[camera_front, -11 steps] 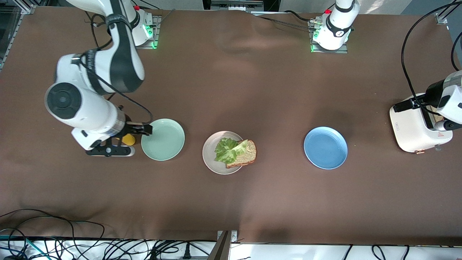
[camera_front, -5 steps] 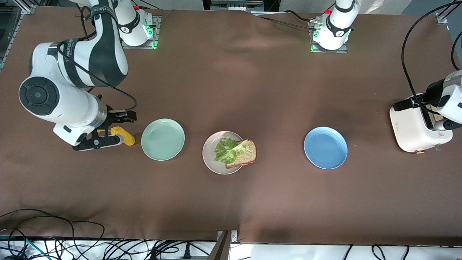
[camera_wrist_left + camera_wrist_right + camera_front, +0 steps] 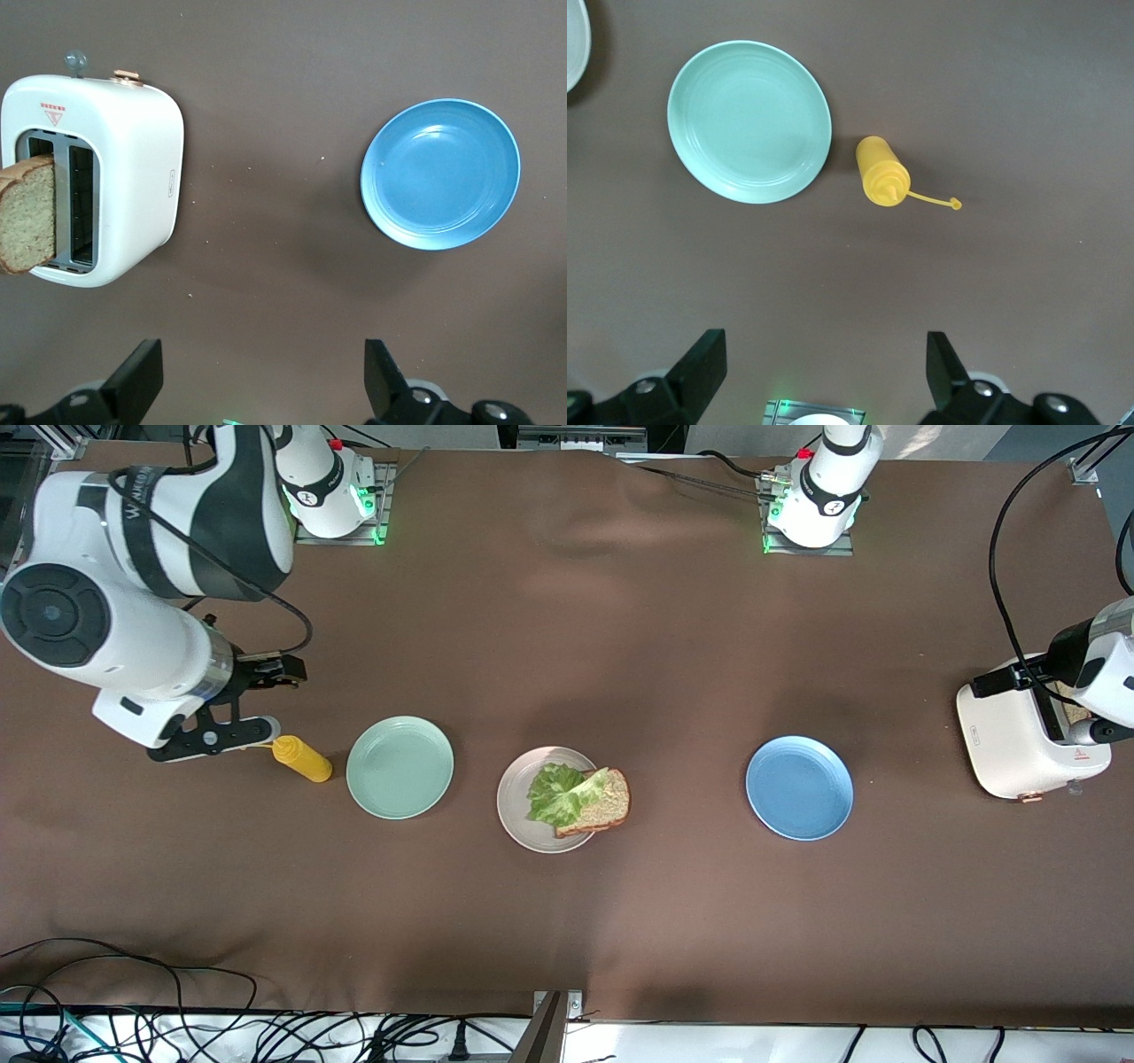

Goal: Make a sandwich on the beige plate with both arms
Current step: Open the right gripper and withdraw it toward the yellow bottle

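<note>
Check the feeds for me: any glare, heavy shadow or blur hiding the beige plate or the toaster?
Front view: even light, soft mottled shadows on the brown cloth, the beige plate sharp; the toaster partly covered by the left arm. Left wrist view: crisp, toaster slightly bright, bread slice readable. Right wrist view: clear, mild sheen on the mint-green plate.

Left arm point(image 3: 1099, 669) cut by front view's edge, covering toaster point(image 3: 1019, 735) slots. Bread slice in toaster point(image 3: 27, 212) cropped in left wrist view. Lettuce point(image 3: 556, 790) hides much of bottom slice point(image 3: 602, 804).
</note>
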Controlling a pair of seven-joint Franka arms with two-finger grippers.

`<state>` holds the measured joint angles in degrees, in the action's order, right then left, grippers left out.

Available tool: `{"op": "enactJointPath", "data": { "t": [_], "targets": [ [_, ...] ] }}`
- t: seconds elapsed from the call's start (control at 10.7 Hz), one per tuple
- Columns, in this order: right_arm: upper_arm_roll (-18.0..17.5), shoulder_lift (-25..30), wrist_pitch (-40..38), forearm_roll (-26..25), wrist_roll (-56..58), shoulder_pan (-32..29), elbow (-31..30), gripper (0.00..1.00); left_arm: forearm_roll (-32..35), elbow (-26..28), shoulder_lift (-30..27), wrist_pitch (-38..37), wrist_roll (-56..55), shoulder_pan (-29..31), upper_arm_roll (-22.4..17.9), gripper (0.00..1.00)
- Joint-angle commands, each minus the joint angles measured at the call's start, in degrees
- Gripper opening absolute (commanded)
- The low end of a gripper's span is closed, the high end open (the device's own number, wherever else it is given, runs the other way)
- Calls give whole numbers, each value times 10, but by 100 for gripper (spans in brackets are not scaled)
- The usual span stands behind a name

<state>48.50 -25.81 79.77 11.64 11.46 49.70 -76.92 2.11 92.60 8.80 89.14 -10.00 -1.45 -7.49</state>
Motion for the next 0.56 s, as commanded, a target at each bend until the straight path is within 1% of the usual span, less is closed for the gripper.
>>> {"op": "enactJointPath", "data": {
  "t": [0.0, 0.09, 0.19, 0.28, 0.37, 0.47],
  "targets": [
    [-62, 87, 20, -15, 21, -72, -80, 100, 18, -6, 0, -3, -1, -5, 2, 100],
    [-121, 111, 38, -16, 56, -131, -108, 100, 18, -6, 2, -3, -1, -5, 2, 100],
    [-151, 124, 55, -17, 133, -164, -139, 100, 18, -3, 3, -3, -1, -5, 2, 100],
    [-160, 130, 70, -16, 188, -189, -165, 100, 18, -4, 3, -4, -4, -7, 2, 100],
    [-166, 139, 109, -15, 233, -216, -202, 100, 16, -8, -4, -6, -17, -7, 5, 100],
    [-182, 152, 154, -14, 292, -251, -243, 100, 18, -8, -15, -9, -19, -7, 15, 100]
  ]
}}
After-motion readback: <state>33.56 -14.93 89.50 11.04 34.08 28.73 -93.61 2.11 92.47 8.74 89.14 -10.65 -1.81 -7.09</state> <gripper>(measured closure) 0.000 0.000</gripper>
